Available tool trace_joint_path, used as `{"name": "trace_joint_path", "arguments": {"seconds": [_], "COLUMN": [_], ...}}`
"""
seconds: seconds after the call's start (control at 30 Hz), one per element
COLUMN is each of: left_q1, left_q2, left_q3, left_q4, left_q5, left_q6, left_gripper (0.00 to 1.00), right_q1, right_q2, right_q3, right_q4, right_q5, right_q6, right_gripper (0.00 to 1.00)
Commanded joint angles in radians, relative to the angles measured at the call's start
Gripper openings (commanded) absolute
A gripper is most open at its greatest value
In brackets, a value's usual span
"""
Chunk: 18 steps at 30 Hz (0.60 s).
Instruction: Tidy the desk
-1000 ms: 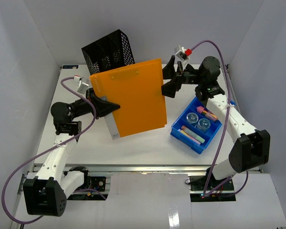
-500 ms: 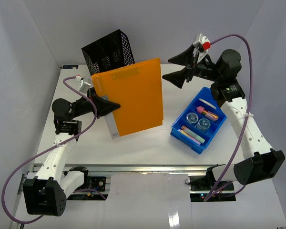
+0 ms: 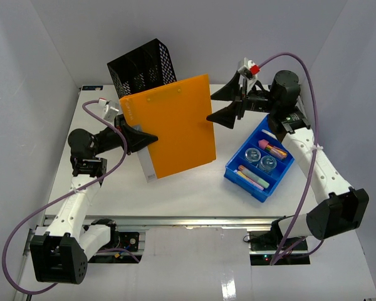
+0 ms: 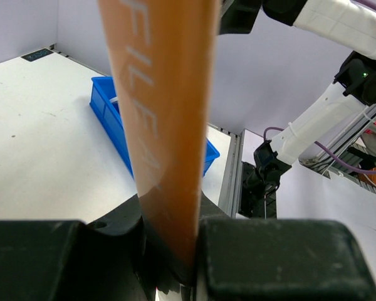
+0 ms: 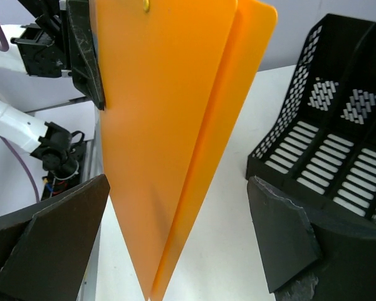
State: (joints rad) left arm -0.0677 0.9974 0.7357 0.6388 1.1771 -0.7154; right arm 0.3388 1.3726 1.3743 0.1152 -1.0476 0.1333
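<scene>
Fingers [image 4: 282, 257] of left gripper [image 3: 147, 139] pinch orange folder [image 3: 175, 125], gripped end hidden.

Orange folder [image 4: 163, 125] top cut off (left wrist view); blue bin [image 3: 243, 187] contents too small to identify.

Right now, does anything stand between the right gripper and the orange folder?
Nothing visible. The open right gripper faces the free edge of the orange folder directly; the black file rack stands behind, off that line.
</scene>
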Motion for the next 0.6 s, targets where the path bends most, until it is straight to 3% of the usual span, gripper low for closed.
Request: {"name": "trace_joint_path", "arguments": {"seconds": [0.0, 0.07, 0.13, 0.2, 0.27, 0.37, 0.5, 0.57], "left_q1": [-0.001, -0.001, -0.001, -0.001, -0.001, -0.001, -0.001, -0.001], "left_q2": [-0.02, -0.019, -0.015, -0.011, -0.007, 0.002, 0.022, 0.027], "left_q3": [0.036, 0.03, 0.025, 0.019, 0.018, 0.025, 0.033, 0.036], "left_q4": [0.053, 0.059, 0.064, 0.064, 0.059, 0.035, 0.029, 0.025], "left_q5": [0.012, 0.013, 0.012, 0.01, 0.008, 0.006, 0.008, 0.006], "left_q6": [-0.009, -0.009, -0.009, -0.006, 0.002, 0.025, 0.033, 0.039], "left_gripper": [0.0, 0.0, 0.0, 0.0, 0.0, 0.0, 0.0, 0.0], "right_q1": [0.054, 0.083, 0.105, 0.11, 0.109, 0.112, 0.121, 0.125], "right_q2": [0.071, 0.088, 0.101, 0.107, 0.114, 0.121, 0.125, 0.125], "right_q3": [0.02, 0.013, -0.012, -0.063, -0.105, -0.115, -0.118, -0.119], "right_q4": [0.093, 0.137, 0.214, 0.438, 0.622, 0.724, 0.737, 0.736], "right_q5": [-0.075, -0.112, -0.173, -0.227, -0.28, -0.321, -0.325, -0.326], "right_q6": [0.058, 0.092, 0.164, 0.31, 0.437, 0.51, 0.537, 0.536], "right_gripper": [0.91, 0.78, 0.56, 0.36, 0.24, 0.19, 0.25, 0.23]}}
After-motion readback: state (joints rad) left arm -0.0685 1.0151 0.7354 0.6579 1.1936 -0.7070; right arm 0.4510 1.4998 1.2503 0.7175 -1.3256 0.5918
